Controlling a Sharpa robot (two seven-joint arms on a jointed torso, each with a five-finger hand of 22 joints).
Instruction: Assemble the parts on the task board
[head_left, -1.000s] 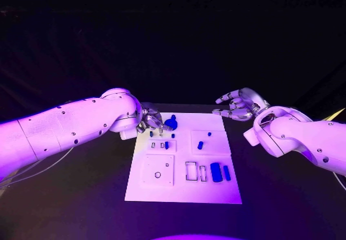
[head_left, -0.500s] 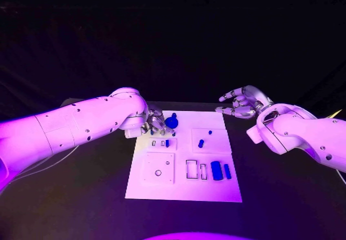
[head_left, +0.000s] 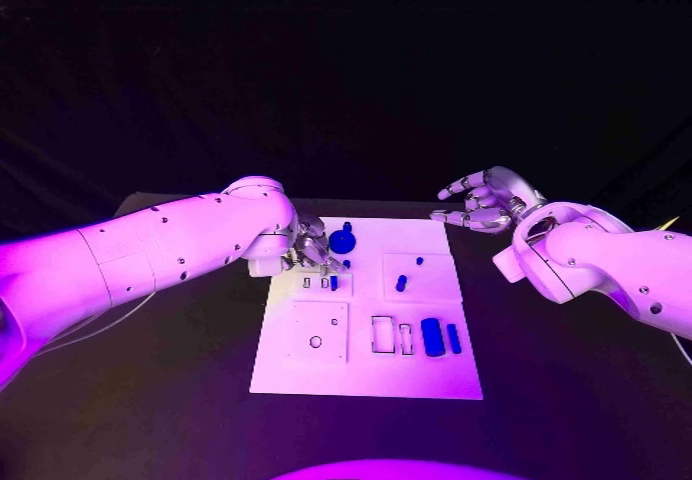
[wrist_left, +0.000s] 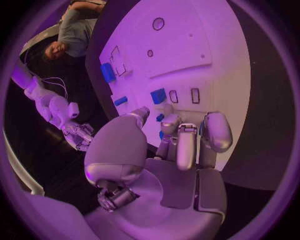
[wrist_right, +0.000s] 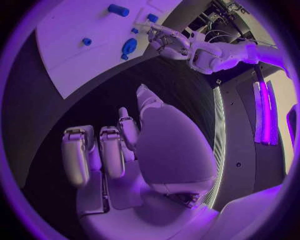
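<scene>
Fingers of our left hand curl narrow over task board, hold unclear; right hand spread, empty; most parts unassembled.

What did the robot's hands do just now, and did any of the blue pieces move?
The left hand slid a little further over the far left corner of the board, next to the round blue part, without taking hold of anything. The right hand stayed raised off the board's far right corner, fingers apart and empty. The blue parts lie where they were.
</scene>
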